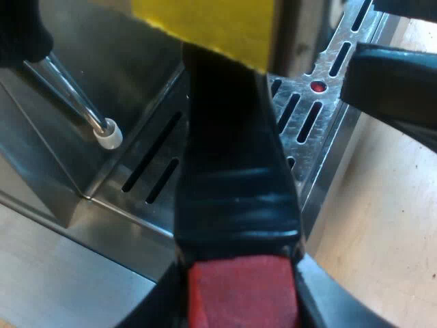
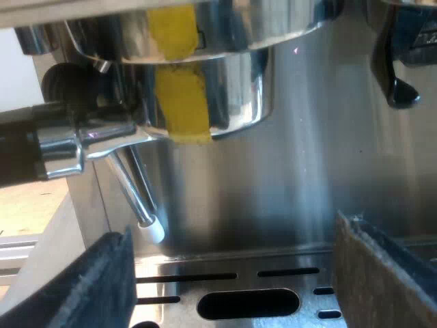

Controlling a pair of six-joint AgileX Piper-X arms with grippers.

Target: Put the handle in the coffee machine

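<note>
The holder's dark handle (image 1: 232, 171) runs away from my left gripper (image 1: 240, 301) toward a yellow tape patch at the machine's front. The left gripper's black fingers (image 1: 328, 294) press on both sides of the handle's red end (image 1: 239, 290). From the right wrist, the holder's metal head (image 2: 218, 96) with its yellow tape sits up against the brew head of the espresso machine (image 2: 328, 157). Its chrome neck (image 2: 65, 147) leads sideways to the dark handle (image 2: 13, 154). I cannot tell whether it is locked. My right gripper (image 2: 232, 287) is open over the drip tray, holding nothing.
The steam wand (image 2: 136, 198) with a white tip (image 1: 108, 133) hangs close beside the holder, above the slotted drip tray (image 1: 311, 119). A black finger-like shape (image 1: 396, 89) hovers at the tray's edge. A dark lever (image 2: 392, 61) hangs from the machine. Wooden tabletop (image 1: 382, 225) borders the tray.
</note>
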